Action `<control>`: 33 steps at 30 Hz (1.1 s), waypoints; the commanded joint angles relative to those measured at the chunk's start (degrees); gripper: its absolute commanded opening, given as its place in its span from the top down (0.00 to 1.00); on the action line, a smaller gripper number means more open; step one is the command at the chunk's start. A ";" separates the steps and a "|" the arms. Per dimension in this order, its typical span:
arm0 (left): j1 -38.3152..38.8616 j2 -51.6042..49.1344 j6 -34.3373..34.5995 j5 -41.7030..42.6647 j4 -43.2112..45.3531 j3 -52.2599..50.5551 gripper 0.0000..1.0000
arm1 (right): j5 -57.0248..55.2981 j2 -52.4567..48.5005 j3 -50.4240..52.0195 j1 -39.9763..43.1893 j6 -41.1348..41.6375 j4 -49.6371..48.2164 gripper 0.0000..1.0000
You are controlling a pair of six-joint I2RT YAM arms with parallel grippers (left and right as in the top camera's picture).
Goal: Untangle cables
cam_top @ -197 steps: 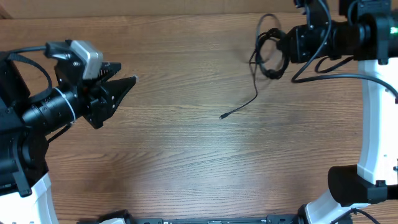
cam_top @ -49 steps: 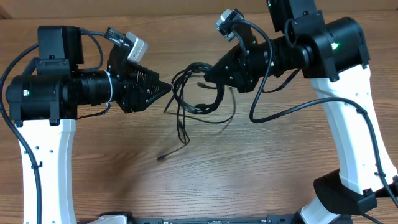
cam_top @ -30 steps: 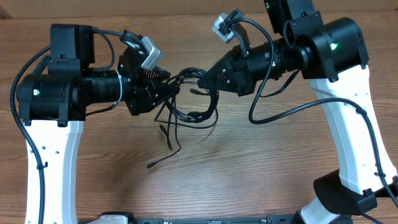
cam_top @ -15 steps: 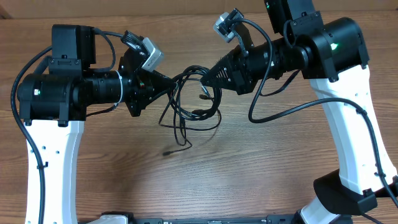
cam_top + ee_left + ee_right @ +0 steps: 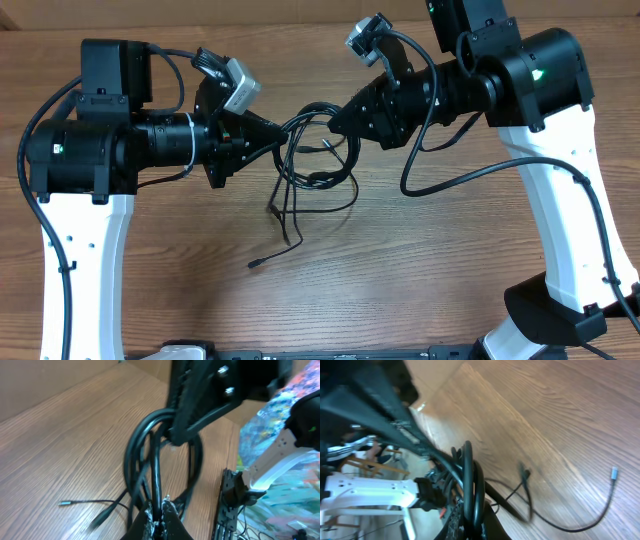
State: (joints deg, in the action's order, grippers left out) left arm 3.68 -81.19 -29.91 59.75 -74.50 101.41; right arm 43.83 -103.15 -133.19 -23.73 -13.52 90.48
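The cables [image 5: 318,180] are a tangled bundle of thin black loops hanging between my two grippers above the wooden table [image 5: 430,290]. My left gripper [image 5: 283,131] comes in from the left and is shut on one strand of the bundle; the left wrist view shows its gripper [image 5: 159,509] pinching a single black wire of the cables [image 5: 150,445]. My right gripper [image 5: 336,121] comes in from the right and is shut on several loops, which the right wrist view shows as its gripper [image 5: 470,516] closed round the cables [image 5: 469,472]. A loose tail ends in a small plug [image 5: 253,265] near the table.
Both white arm columns stand at the table's sides, the left column [image 5: 75,270] and the right column [image 5: 565,230]. Thicker black arm cables [image 5: 450,175] loop under the right arm. A dark rail [image 5: 330,354] runs along the front edge.
My left gripper's jaws have shut on a strand of the bundle. The loose tail with its plug has swung down and left. Both arms have clearly shifted.
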 commanded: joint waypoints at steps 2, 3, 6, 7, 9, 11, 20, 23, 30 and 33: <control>0.09 3.98 2.34 5.70 0.90 1.90 0.96 | -5.73 0.15 -1.79 -0.31 0.48 -0.98 0.96; 0.09 4.44 3.21 5.68 1.38 1.90 0.96 | -7.13 0.15 -1.79 -0.31 0.55 -1.22 0.96; 0.09 5.88 4.79 5.35 2.51 1.95 0.96 | -11.45 0.15 -1.79 -0.31 2.47 -1.88 0.96; 0.09 6.45 5.57 4.81 2.99 1.95 0.96 | -12.50 0.15 -1.79 -0.31 2.91 -2.05 0.96; 0.09 7.54 6.97 3.65 3.76 1.95 0.96 | -14.36 0.15 -1.79 -0.31 3.06 -2.34 0.96; 0.09 8.90 8.11 2.73 4.57 1.95 0.96 | -16.57 0.15 -1.79 -0.26 3.08 -2.58 0.96; 0.09 13.29 9.99 0.15 6.27 1.95 0.96 | -24.48 0.15 -1.79 0.70 6.29 -3.41 0.96; 0.09 13.73 11.78 -2.91 6.19 1.95 0.96 | -21.40 0.15 -1.79 0.70 6.25 -3.37 0.96; 0.09 13.11 12.52 -6.75 6.05 1.95 0.67 | -13.05 0.15 -1.79 0.55 6.01 -3.41 0.96; 0.09 12.04 14.45 -11.28 5.35 1.95 0.58 | -4.81 0.15 -1.79 0.55 4.68 -3.63 0.96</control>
State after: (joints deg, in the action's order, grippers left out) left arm 3.68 -67.88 -17.80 54.11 -68.60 102.48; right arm 28.40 -103.39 -133.93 -23.27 -7.73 87.57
